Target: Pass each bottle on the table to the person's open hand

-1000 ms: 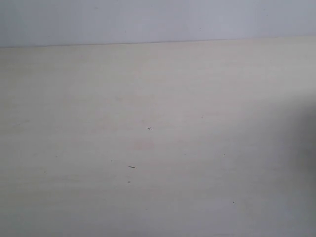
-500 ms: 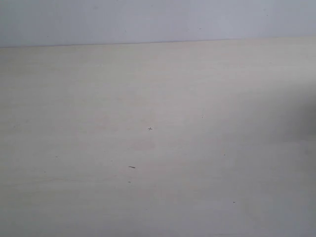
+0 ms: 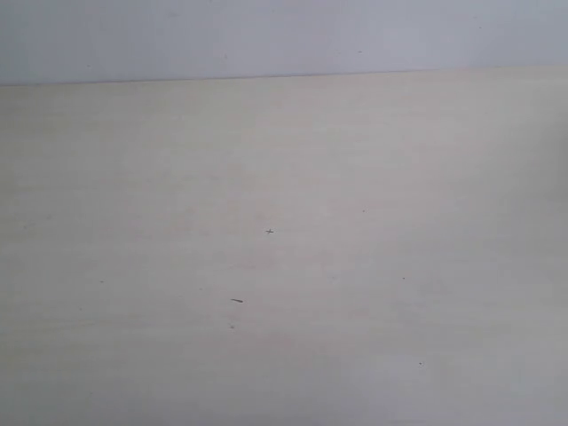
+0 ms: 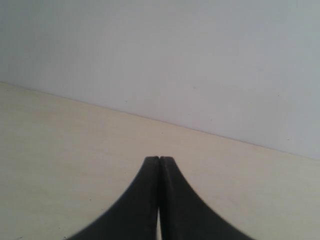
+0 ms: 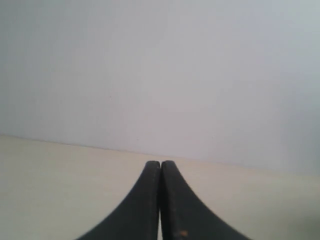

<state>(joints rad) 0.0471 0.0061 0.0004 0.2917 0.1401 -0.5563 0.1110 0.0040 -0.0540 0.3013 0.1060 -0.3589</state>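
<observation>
One table [image 3: 133, 177] fills the exterior view and runs back to one pale wall [image 3: 284, 35]. Perhaps five dark specks [image 3: 236, 300] dot it, though the picture is soft. Two grippers sit above it: left gripper [image 4: 159, 161] pinched tight, right gripper [image 5: 160, 164] likewise, each gripping nothing.

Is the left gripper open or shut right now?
Shut. In the left wrist view the left gripper shows its black jaws pressed together from the tips down, with nothing held between them.
</observation>
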